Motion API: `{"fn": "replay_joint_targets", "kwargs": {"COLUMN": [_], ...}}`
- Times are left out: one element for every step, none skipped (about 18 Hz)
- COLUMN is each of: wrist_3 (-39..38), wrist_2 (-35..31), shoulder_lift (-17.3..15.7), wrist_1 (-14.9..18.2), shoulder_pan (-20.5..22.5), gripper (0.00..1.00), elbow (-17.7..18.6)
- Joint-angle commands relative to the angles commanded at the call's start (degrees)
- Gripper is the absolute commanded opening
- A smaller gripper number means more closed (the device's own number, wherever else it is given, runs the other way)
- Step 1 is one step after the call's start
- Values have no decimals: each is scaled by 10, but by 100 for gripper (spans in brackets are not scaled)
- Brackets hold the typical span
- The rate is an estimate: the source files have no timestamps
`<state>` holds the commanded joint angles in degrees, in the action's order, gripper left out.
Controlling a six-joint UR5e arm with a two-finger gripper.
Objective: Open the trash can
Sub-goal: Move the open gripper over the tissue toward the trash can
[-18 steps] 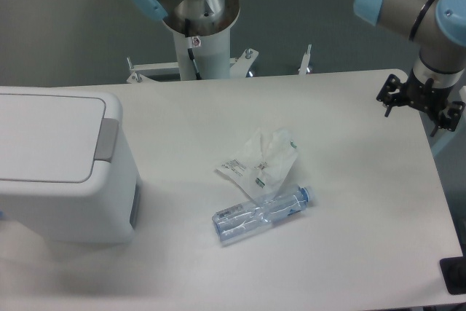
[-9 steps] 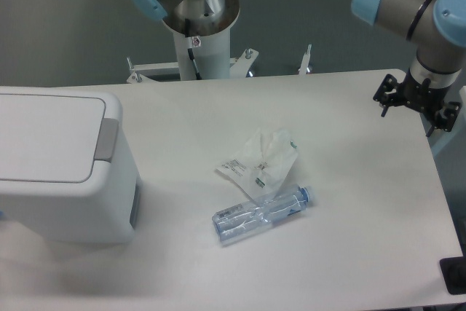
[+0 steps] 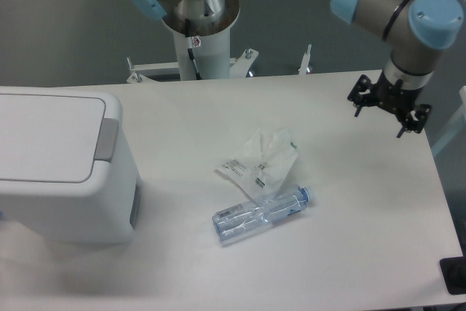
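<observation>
The trash can (image 3: 62,169) is a large white boxy bin at the left of the table. Its flat lid is shut, with a grey push tab (image 3: 108,140) on its right edge. My gripper (image 3: 380,119) hangs over the far right of the table, far from the bin. Its fingers point down and stand apart, with nothing between them.
A crumpled clear plastic bag (image 3: 261,163) lies mid-table, with a clear plastic bottle with a blue cap (image 3: 263,214) just in front of it. The arm's base column (image 3: 198,34) stands behind the table's far edge. A black object (image 3: 454,274) sits at the lower right corner.
My gripper has moved left and slightly toward the table's middle. The bin, bag and bottle have not moved.
</observation>
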<state>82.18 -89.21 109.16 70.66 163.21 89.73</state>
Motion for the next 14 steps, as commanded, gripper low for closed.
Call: {"fn": "replay_joint_targets", "kwargs": {"wrist_3": [-15, -53, -82, -107, -131, -150, -168, -187, -207, -228, -249, -271, -294, -319], "wrist_2": [2, 2, 0, 0, 0, 1, 1, 2, 2, 7, 12, 15, 21, 37], "shoulder_lift": [-5, -10, -10, -11, -14, -17, -16, -16, -16, -16, -15, -15, -14, -14], "wrist_1": [1, 2, 3, 10, 27, 46, 63, 78, 89, 93, 94, 94, 94, 93], "shoulder_pan": [-1, -9, -24, -40, -52, -61, -72, -85, -97, -111, -124, -136, -150, -163], "gripper": [100, 100, 100, 100, 100, 100, 100, 100, 100, 100, 100, 100, 100, 100], "elbow": [5, 6, 4, -1, -9, -20, -31, -40, -47, -48, -48, -49, -50, -50]}}
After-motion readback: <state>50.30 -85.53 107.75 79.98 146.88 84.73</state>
